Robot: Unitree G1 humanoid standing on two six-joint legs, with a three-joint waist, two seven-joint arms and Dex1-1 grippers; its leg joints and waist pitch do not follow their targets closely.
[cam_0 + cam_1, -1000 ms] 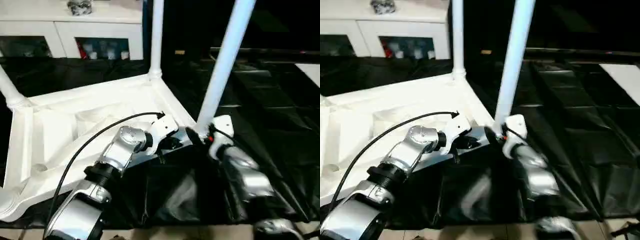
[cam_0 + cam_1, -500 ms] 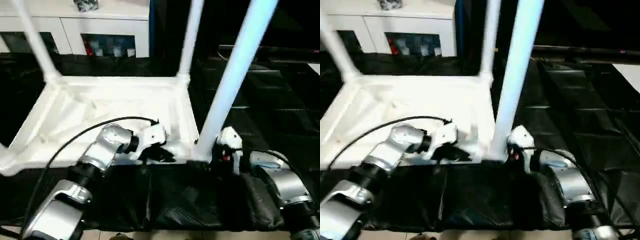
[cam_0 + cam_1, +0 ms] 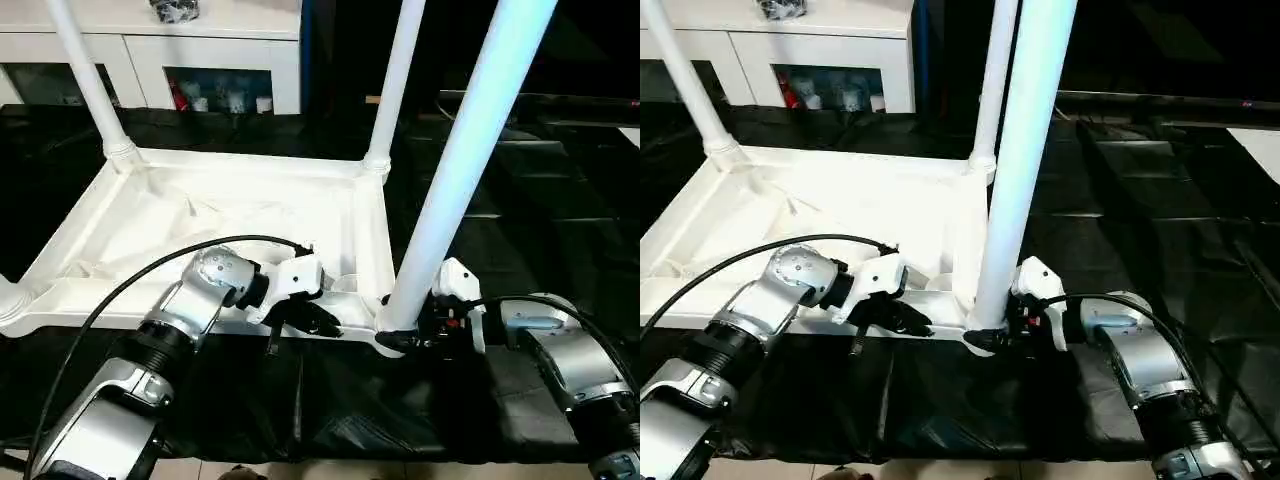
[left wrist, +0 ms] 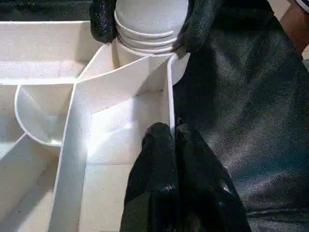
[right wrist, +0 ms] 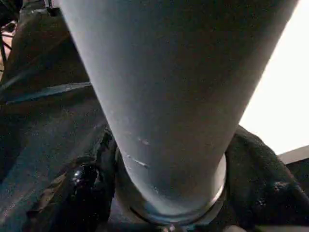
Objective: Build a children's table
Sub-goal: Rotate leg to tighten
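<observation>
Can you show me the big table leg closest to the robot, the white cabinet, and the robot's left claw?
nearest table leg [image 3: 455,170], left eye view, mid-shaft.
white cabinet [image 3: 140,52], left eye view, front frame.
left claw [image 4: 173,140], left wrist view, fingertips pinching the tabletop's wall.

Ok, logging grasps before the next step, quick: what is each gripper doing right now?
Left gripper: closed, pinching the tabletop rim wall.
Right gripper: closed around the base of the near leg at its corner socket.
</observation>
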